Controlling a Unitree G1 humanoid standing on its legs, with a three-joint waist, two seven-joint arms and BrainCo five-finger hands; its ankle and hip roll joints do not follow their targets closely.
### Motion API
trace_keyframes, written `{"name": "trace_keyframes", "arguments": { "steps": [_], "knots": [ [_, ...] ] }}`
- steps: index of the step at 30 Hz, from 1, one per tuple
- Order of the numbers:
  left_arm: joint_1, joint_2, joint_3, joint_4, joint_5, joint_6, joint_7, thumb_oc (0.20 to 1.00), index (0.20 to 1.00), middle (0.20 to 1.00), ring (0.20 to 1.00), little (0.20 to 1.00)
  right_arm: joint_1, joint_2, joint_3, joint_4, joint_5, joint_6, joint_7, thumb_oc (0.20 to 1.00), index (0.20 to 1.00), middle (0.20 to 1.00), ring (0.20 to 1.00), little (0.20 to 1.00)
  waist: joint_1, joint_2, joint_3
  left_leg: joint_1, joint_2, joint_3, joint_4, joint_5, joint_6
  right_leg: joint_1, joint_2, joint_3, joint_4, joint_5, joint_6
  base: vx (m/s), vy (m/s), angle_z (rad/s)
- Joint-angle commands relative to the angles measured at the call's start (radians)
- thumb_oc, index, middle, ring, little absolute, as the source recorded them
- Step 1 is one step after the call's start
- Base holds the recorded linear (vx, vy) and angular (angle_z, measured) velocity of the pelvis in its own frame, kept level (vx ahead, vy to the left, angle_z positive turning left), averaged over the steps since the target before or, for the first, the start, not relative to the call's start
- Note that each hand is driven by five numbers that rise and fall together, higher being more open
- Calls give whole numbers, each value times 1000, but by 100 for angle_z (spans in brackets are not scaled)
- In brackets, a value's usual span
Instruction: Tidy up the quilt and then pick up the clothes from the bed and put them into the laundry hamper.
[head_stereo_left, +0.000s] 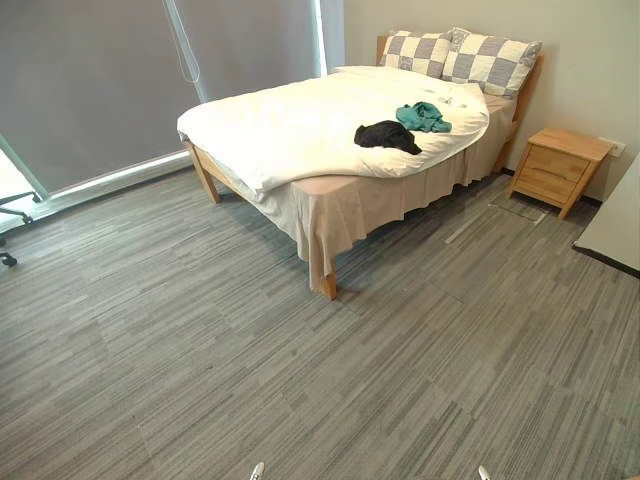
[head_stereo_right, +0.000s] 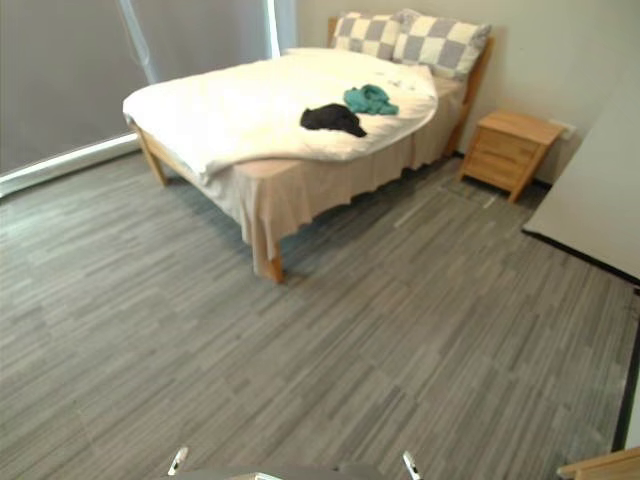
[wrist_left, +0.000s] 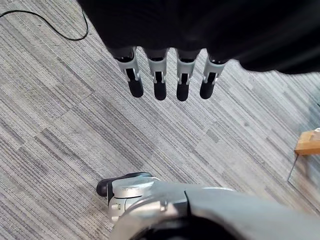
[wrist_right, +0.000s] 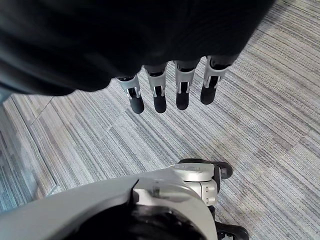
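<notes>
Left hand hangs over bare grey floor, fingers straight and relaxed, nothing in it. Right hand reads the same in its own wrist view: fingers straight, thumb apart, holding nothing, floor under it.

From the head views I see the bed well ahead of me, across open floor, wooden legs, beige skirt hanging down at the foot. White quilt lies over it, skewed: it droops off the window side and leaves the near corner of the mattress bare. Two pieces of clothing sit on top of the quilt, on the side toward the nightstand: black garment bunched up, teal garment just beside it toward the headboard, the two touching or nearly so. Two checked pillows stand against the headboard. Wooden nightstand stands beside the bed against the wall. Grey roller blinds cover the window past the bed.
</notes>
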Motion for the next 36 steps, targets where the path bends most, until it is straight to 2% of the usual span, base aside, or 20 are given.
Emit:
{"name": "trace_keyframes", "arguments": {
  "steps": [1,4,8,9,11,12,14,18,21,23,24,25,26,27,28,29,31,33,34,36],
  "knots": [
    [-245,60,-124,197,156,13,92,1000,1000,1000,1000,1000,-199,-59,71,212,-97,68,-80,1000,1000,1000,1000,1000,-40,-44,130,259,72,133,-319,81,-70,250,-135,-80,-413,113,203,3,17,83],
    [-255,66,-145,204,194,14,96,1000,1000,1000,1000,1000,-212,-57,67,189,-78,61,-81,1000,1000,1000,1000,1000,-44,-48,138,261,67,125,-333,83,-63,234,-137,-76,-377,106,206,6,90,67],
    [-272,84,-144,213,201,26,93,1000,1000,1000,1000,1000,-225,-50,54,169,-45,60,-81,1000,1000,1000,1000,1000,-46,-44,171,262,66,126,-351,87,-44,124,-130,-56,-167,87,230,-35,100,-8],
    [-278,92,-148,214,217,31,95,1000,1000,1000,1000,1000,-230,-50,46,165,-37,63,-80,1000,1000,1000,1000,1000,-58,-37,199,296,64,137,-366,76,-35,43,-153,-71,-14,157,271,19,73,-11],
    [-281,101,-148,215,220,34,95,1000,1000,1000,1000,1000,-229,-49,42,165,-39,67,-81,1000,1000,1000,1000,1000,-62,-34,210,320,66,146,-372,66,-36,3,-177,-97,43,193,279,176,50,-17],
    [-282,115,-148,226,232,36,91,1000,1000,1000,1000,1000,-215,-43,33,165,-34,67,-80,1000,1000,1000,1000,1000,-82,-30,216,351,71,141,-379,40,-49,-40,-206,-152,18,192,269,446,-5,-10],
    [-282,122,-152,237,251,32,84,1000,1000,1000,1000,1000,-198,-41,22,169,-20,64,-85,1000,1000,1000,1000,1000,-109,-34,214,383,68,128,-379,8,-67,-57,-191,-169,-119,168,247,510,-69,3],
    [-283,125,-139,274,300,33,74,1000,1000,1000,1000,1000,-173,-33,-1,185,-1,66,-87,1000,1000,1000,1000,1000,-178,-12,211,482,123,136,-379,-63,-132,-145,-215,-267,-382,255,270,503,-156,11],
    [-268,117,-134,278,307,25,73,1000,1000,1000,1000,1000,-148,-42,-7,185,-4,58,-79,1000,1000,1000,1000,1000,-201,6,191,534,133,135,-379,-74,-145,-147,-227,-304,-363,262,259,479,-154,12],
    [-259,113,-129,279,298,23,75,1000,1000,1000,1000,1000,-143,-49,-1,190,-11,59,-76,1000,1000,1000,1000,1000,-203,18,187,538,153,127,-335,-41,-155,-130,-209,-313,-350,268,239,501,-219,5],
    [-258,107,-124,264,277,25,75,1000,1000,1000,1000,1000,-155,-67,11,197,-24,59,-75,1000,1000,1000,1000,1000,-197,47,188,489,199,125,-142,105,-192,-80,-149,-326,-345,238,190,279,-198,3],
    [-258,107,-123,264,277,25,75,1000,1000,1000,1000,1000,-155,-67,11,197,-24,59,-75,1000,1000,1000,1000,1000,-201,45,186,484,197,120,-143,109,-193,-82,-153,-328,-345,238,189,587,-469,-1],
    [-271,112,-113,224,215,29,87,1000,1000,1000,1000,1000,-176,-79,30,197,-38,65,-83,1000,1000,1000,1000,1000,-162,26,207,343,218,73,170,290,-210,8,-115,-332,-365,199,129,289,-287,-11],
    [-271,113,-113,224,215,29,87,1000,1000,1000,1000,1000,-176,-78,30,197,-38,65,-83,1000,1000,1000,1000,1000,-167,21,205,337,213,68,171,294,-210,5,-121,-335,-365,200,129,452,-387,-33],
    [-280,114,-105,202,179,27,98,1000,1000,1000,1000,1000,-185,-87,39,186,-43,67,-88,1000,1000,1000,1000,1000,-144,2,221,285,197,40,276,326,-196,46,-116,-324,-375,186,107,507,-287,-113],
    [-302,109,-96,175,116,21,130,1000,1000,1000,1000,1000,-231,-108,50,159,-38,68,-104,1000,1000,1000,1000,1000,-84,-54,258,132,137,17,440,225,-145,134,-119,-263,-402,151,94,507,-281,-119],
    [-307,102,-95,167,97,14,139,1000,1000,1000,1000,1000,-247,-111,59,153,-41,66,-107,1000,1000,1000,1000,1000,-55,-66,262,80,120,23,442,189,-132,169,-118,-236,-411,125,96,549,-86,-54],
    [-292,84,-87,153,58,1,153,1000,1000,1000,1000,1000,-266,-119,74,135,-40,58,-118,1000,1000,1000,1000,1000,16,-55,258,-52,106,64,247,156,-115,260,-103,-171,-427,61,116,901,113,-50],
    [-284,79,-89,156,66,2,147,1000,1000,1000,1000,1000,-279,-124,76,131,-37,49,-124,1000,1000,1000,1000,1000,42,-29,234,-76,121,128,-48,188,-104,309,-90,-166,-427,19,138,656,146,-109],
    [-279,78,-88,165,77,8,142,1000,1000,1000,1000,1000,-280,-125,76,129,-41,46,-125,1000,1000,1000,1000,1000,58,-21,225,-70,131,180,-164,235,-113,345,-82,-171,-427,-8,149,525,105,-61]
  ]
}}
